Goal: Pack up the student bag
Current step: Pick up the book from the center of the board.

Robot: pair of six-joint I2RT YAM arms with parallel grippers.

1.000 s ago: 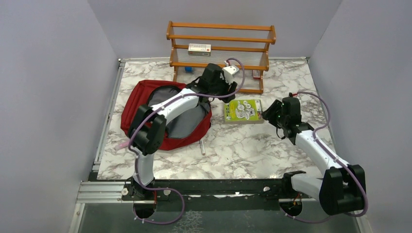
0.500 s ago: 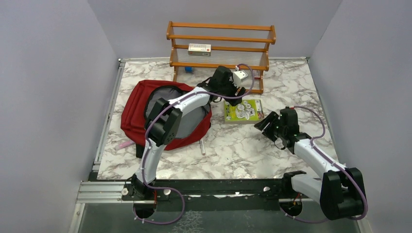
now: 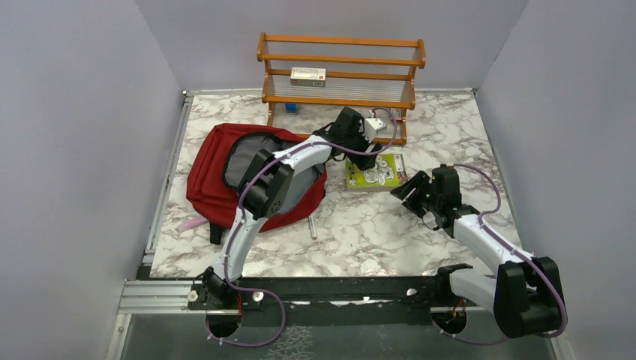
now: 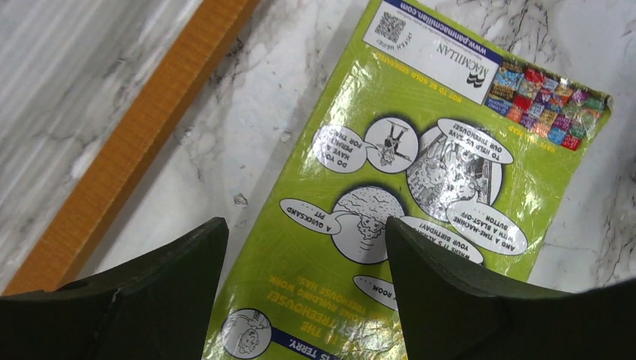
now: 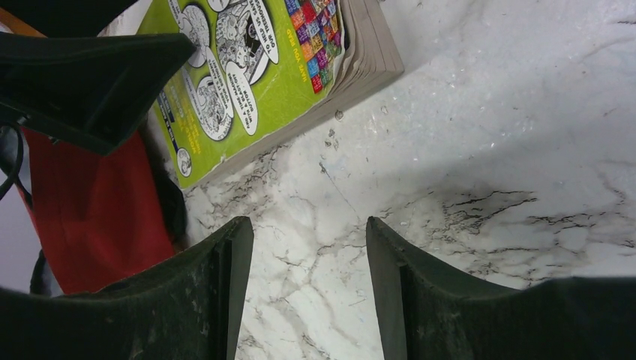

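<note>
The student bag (image 3: 214,176), dark red with its grey lining showing, lies unzipped at the left of the table; its red fabric (image 5: 97,210) also appears in the right wrist view. A lime-green book (image 3: 379,171) lies flat to its right, back cover up (image 4: 420,187). My left gripper (image 3: 367,155) hovers open over the book's left end (image 4: 304,229), nothing between its fingers. My right gripper (image 3: 409,189) is open over bare marble (image 5: 307,225), just short of the book's near right corner (image 5: 255,75).
A wooden rack (image 3: 341,75) stands at the back, holding a white box (image 3: 308,75), a small blue thing (image 3: 291,107) and a small red thing (image 3: 395,114). A grey stick (image 3: 313,227) and a pink pen (image 3: 193,223) lie near the bag.
My left gripper came down over the book and opened wider. My right gripper drew back a little from the book's right edge and opened slightly.
</note>
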